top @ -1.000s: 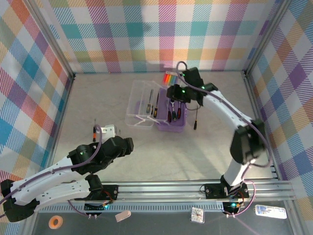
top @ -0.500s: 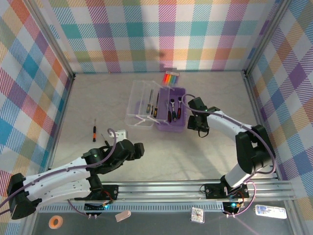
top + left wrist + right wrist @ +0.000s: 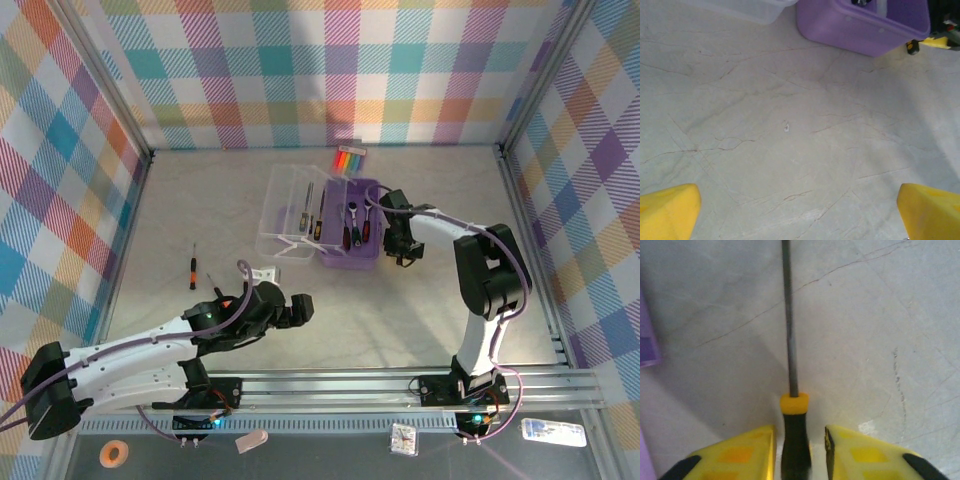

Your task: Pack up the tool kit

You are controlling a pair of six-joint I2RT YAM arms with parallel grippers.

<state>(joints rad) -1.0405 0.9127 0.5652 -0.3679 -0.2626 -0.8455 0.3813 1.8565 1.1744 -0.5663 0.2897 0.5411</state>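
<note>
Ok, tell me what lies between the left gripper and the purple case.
Bare table, nothing else: the left wrist view shows it running from the left gripper up to the purple case.

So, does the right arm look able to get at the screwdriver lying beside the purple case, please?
Probably yes: the right claw hangs open astride the screwdriver, a gap either side of its handle, and the tool kit stands clear beside it.
</note>
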